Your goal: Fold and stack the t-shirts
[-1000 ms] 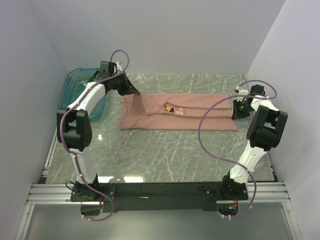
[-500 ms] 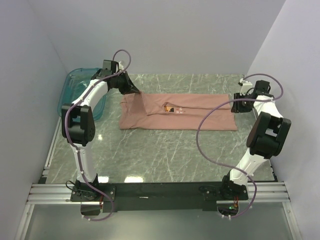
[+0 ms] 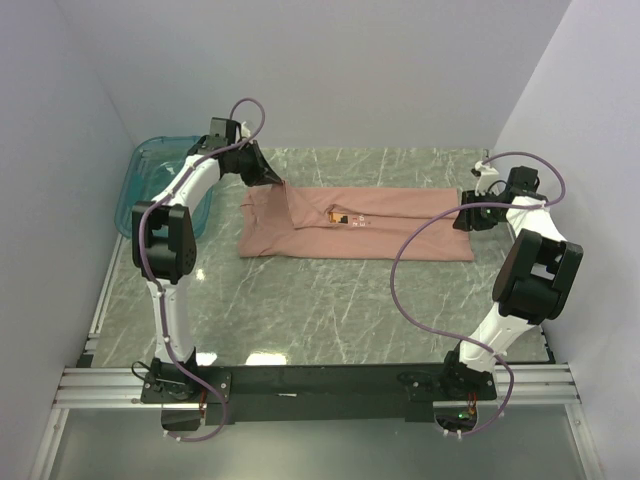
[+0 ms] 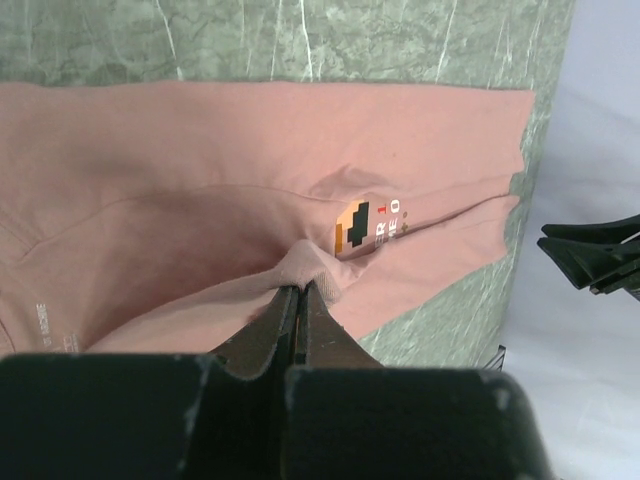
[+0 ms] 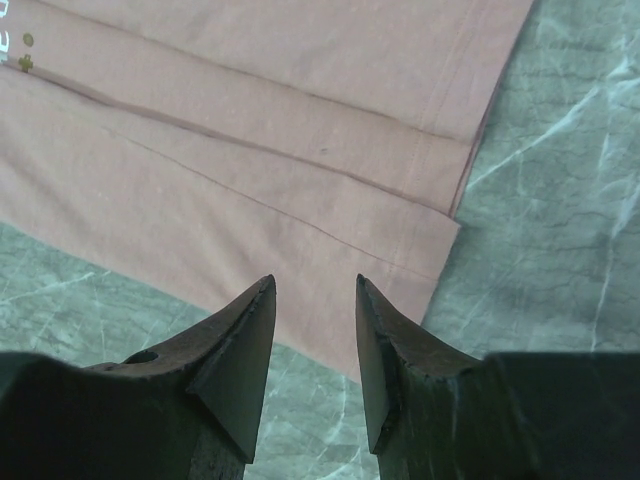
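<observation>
"Left wrist view: how does the left gripper stand?"
"Its fingers are pinched on a raised fold of the t-shirt, beside the print."
"And the right gripper?"
"Parted, over the right hem corner. The t-shirt lies folded lengthwise across the table's far half."

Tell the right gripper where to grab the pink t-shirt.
Probably the folded hem corner of the t-shirt, approached from its right end with the open right gripper. The layers finish in a free edge on the table, so one finger could slip underneath.
</observation>
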Tool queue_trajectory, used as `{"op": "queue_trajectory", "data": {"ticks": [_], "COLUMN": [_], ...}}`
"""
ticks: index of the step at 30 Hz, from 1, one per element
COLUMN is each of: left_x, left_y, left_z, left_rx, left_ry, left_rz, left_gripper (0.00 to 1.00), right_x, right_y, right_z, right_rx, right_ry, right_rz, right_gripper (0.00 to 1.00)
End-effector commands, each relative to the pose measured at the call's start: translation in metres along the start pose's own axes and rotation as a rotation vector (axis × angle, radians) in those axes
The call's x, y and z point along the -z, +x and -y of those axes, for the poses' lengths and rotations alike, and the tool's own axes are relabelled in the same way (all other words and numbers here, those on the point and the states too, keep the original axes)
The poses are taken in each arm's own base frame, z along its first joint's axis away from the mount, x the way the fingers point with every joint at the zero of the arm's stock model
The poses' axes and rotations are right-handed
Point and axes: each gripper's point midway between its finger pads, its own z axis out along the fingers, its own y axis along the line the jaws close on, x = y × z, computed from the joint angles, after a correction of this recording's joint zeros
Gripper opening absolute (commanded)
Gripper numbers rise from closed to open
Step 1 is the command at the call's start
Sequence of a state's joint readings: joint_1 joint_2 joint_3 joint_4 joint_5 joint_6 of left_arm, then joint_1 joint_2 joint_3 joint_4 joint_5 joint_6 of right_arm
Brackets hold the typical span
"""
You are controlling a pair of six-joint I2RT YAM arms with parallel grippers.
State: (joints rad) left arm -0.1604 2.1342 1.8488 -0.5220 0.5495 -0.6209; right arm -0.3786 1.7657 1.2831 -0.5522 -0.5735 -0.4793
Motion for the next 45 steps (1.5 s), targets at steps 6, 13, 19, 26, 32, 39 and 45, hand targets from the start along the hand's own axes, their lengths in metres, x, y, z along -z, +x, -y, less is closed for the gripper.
{"op": "queue_trajectory", "data": {"ticks": [6, 13, 19, 26, 32, 39, 45], "left_x": [-0.003, -0.012, -0.021, -0.032, -0.049, 0.006, 0.115], "left_y": [-0.019, -0.022, -0.024, -0.026, -0.027, -0.106, -0.111], "left_z": [0.014, 0.009, 0.007, -0.001, -0.017, 0.008, 0.022], "left_rx": [-0.039, -0.023, -0.015, -0.004, 0.002, -0.170, -0.244], "left_ry": [0.048, 0.042, 0.041, 0.038, 0.022, -0.040, -0.062], "left_rz": [0.021, 0.011, 0.003, -0.003, -0.016, 0.264, 0.511], "left_gripper": [0.01, 0.01, 0.01, 0.01, 0.23, 0.66, 0.94], "right_x": [0.001, 0.001, 0.001, 0.001, 0.003, 0.009, 0.012], "right_y": [0.001, 0.002, 0.003, 0.005, 0.005, 0.004, -0.001], "right_z": [-0.005, -0.006, -0.006, -0.008, -0.011, -0.021, -0.070], "right_rx": [0.019, 0.021, 0.020, 0.022, 0.027, 0.055, 0.245], "right_ry": [-0.028, -0.031, -0.032, -0.041, -0.048, -0.069, -0.171], "right_rz": [0.017, 0.016, 0.013, 0.005, 0.009, 0.012, 0.010], "right_gripper": [0.45, 0.45, 0.45, 0.45, 0.45, 0.45, 0.45]}}
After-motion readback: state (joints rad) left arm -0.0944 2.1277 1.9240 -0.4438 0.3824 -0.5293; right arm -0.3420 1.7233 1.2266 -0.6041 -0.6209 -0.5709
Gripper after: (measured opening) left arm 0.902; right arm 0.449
